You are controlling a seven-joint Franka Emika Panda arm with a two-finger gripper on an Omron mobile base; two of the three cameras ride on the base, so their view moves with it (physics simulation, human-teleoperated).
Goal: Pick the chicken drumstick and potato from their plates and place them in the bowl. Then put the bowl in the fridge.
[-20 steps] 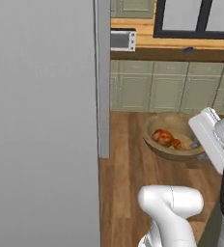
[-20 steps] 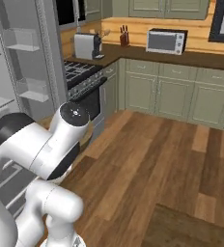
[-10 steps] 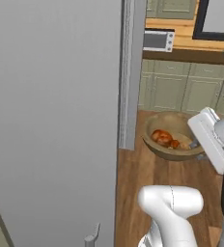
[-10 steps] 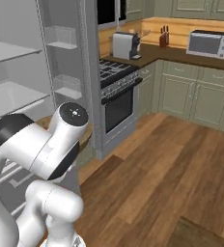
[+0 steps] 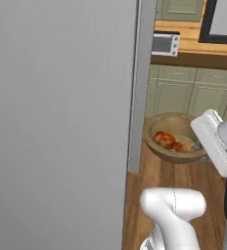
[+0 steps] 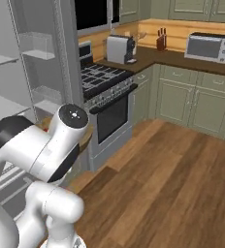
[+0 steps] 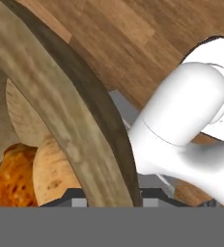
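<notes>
I hold the wooden bowl (image 5: 176, 141) in the air by its right rim, with my gripper (image 5: 197, 145) shut on it. The orange-brown chicken drumstick (image 5: 164, 138) lies inside it, and the pale potato (image 5: 186, 143) rests beside that. In the hand view the thick bowl rim (image 7: 70, 125) runs between the fingertips of the gripper (image 7: 111, 200), with the drumstick (image 7: 10, 176) and the potato (image 7: 53, 171) inside at lower left. The fridge's thick grey door (image 5: 61, 122) stands open just left of the bowl. Its white interior with pale shelves (image 6: 17, 87) shows at the left of the right base view. The plates are out of view.
A stove (image 6: 102, 82) stands right of the fridge. On the dark counter are a coffee machine, a knife block (image 6: 160, 41) and a microwave (image 6: 209, 47). Green-grey cabinets (image 6: 182, 101) line the wall. Open wooden floor (image 6: 172, 184) lies to the right.
The whole picture has shifted as the base turns: the fridge door and the shelves loom larger and the stove has slid right. The bowl stays held in the same place beside the arm.
</notes>
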